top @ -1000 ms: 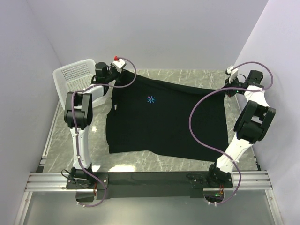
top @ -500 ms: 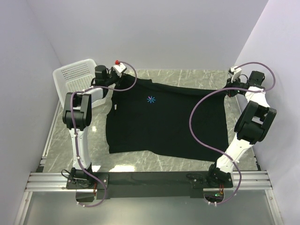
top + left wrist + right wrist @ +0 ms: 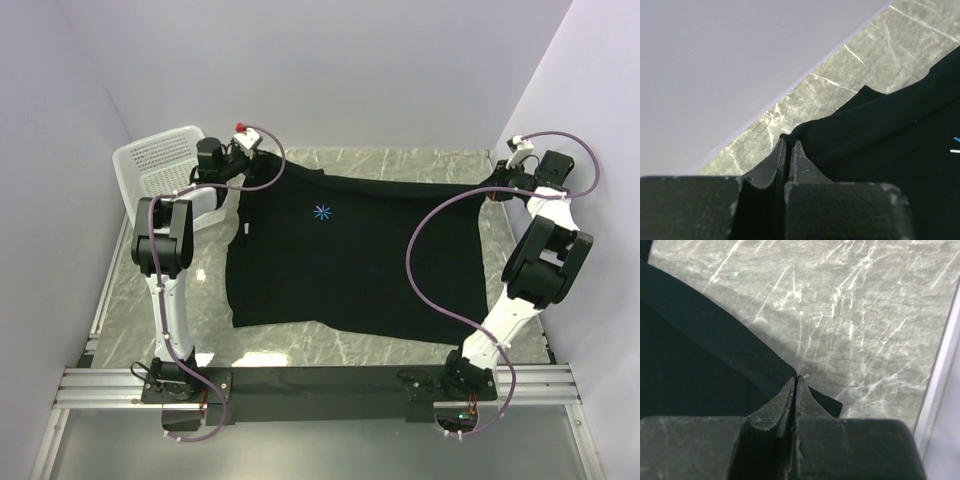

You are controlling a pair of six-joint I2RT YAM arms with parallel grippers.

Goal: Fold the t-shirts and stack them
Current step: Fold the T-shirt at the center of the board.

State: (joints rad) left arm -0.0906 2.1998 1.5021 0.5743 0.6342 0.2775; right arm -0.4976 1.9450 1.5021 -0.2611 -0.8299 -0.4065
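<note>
Both left fingers [image 3: 802,167] and right fingers [image 3: 807,407] pinch black t-shirt [image 3: 350,260] edges above marble table [image 3: 130,290], lilac walls [image 3: 350,70] around.

1. I've got the t-shirt [image 3: 350,255] spread flat on the worktop [image 3: 130,290], in the middle between my two arms.
2. The basket [image 3: 155,160] sits at the far-left corner, beside the shirt's far-left end.
3. My left hand [image 3: 789,145] is at the shirt's far-left corner, pinched onto the cloth.
4. My right hand [image 3: 795,382] is at the far-right corner, clamped on the cloth, near the right wall.
</note>
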